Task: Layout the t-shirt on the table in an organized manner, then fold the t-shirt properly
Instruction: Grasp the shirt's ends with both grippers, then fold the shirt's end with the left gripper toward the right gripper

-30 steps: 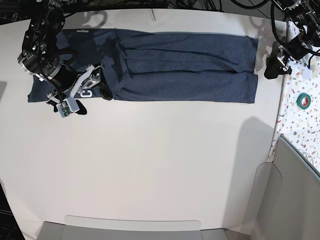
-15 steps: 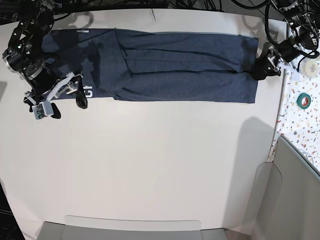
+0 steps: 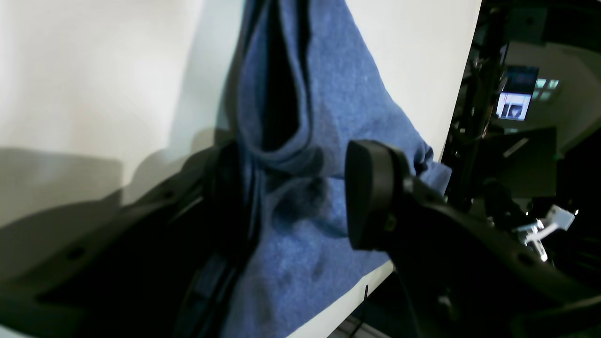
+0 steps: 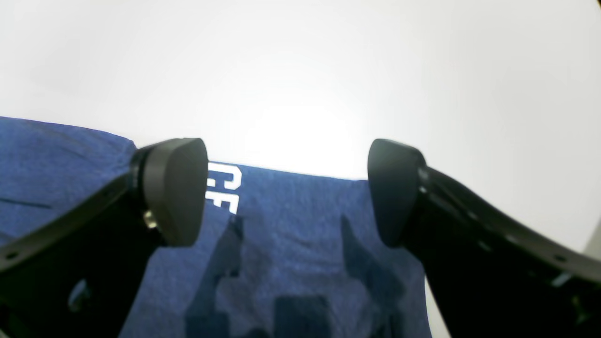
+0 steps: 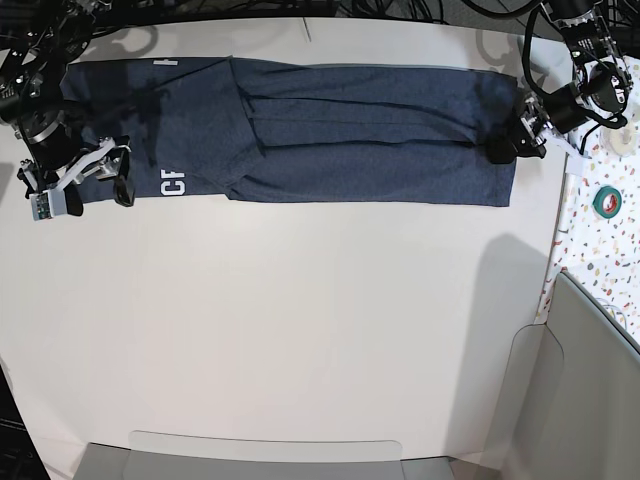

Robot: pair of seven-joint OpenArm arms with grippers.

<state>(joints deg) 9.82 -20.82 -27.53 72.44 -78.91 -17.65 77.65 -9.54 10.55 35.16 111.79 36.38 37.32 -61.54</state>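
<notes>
Lying in a long folded strip along the table's [image 5: 300,330] far edge, your soft, floppy t-shirt [image 5: 340,130] needed corner pinches; left gripper [image 5: 515,140] and right gripper [image 5: 95,180] stood open, holding nothing.

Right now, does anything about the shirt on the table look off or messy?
Mostly tidy: the t-shirt lies as a long folded strip on the table. Two oddities: a raised pleat runs along its middle, and white lettering peeks out at the lower edge near the right gripper. Its end by the left gripper looks bunched.
</notes>
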